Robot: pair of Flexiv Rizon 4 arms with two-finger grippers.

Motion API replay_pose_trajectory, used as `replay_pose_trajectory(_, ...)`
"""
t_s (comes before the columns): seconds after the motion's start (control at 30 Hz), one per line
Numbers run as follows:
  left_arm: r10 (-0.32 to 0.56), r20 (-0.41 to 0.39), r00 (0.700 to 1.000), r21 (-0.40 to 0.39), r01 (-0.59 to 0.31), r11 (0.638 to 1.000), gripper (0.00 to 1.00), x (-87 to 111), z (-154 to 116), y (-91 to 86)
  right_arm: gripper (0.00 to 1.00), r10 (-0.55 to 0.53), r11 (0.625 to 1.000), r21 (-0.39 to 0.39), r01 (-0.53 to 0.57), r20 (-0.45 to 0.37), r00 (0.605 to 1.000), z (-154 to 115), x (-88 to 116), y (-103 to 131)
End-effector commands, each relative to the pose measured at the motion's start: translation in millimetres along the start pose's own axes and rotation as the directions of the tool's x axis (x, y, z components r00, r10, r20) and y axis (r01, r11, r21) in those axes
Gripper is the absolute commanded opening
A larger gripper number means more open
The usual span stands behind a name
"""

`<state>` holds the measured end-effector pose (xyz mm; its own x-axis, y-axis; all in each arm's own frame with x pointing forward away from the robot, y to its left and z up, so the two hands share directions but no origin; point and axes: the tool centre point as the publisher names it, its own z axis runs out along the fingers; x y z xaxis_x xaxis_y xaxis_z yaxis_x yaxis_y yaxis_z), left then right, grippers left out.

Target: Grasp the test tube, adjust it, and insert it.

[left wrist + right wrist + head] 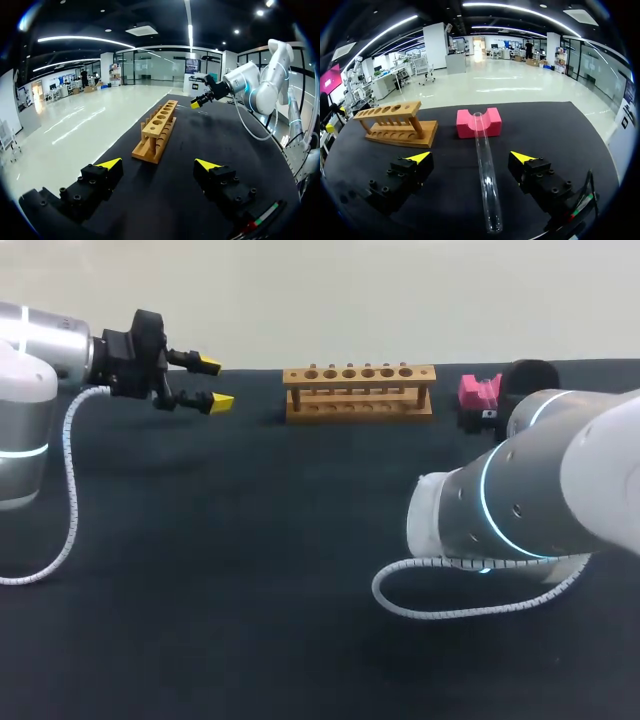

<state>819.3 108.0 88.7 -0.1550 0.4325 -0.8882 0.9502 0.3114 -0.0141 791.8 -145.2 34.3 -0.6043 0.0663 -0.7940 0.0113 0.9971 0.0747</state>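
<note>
Progress is nil so far: the test tube lies ungrasped, its far end propped in the pink block just beside the rack, the rest reaching out over the worktop. The right tool straddles it on that side of the rack, fingers spread wide and touching nothing. The left tool, likewise released, hovers off the rack's opposite end. Grasping, adjusting and inserting into the empty rack all lie ahead.

The long wooden rack with holes stands far back on the dark table. The pink notched block sits just right of it. The clear glass test tube lies in that notch and runs between the right gripper's spread fingers, touching neither. The left gripper hangs left of the rack.
</note>
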Motion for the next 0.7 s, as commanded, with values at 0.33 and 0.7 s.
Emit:
replay_pose_trajectory(0.33, 0.003, 0.005, 1.0, -0.003, -0.003, 1.0, 1.0, 1.3, 0, -0.9, 1.0, -0.006, 1.0, -0.022, 0.006, -0.007, 1.0, 12, 9, -13)
replay_pose_trajectory(0.7, 0.003, 0.005, 1.0, -0.003, -0.003, 1.0, 1.0, 1.3, 0, -0.9, 0.96, -0.007, 0.999, -0.032, 0.007, -0.013, 1.0, 17, 17, -13)
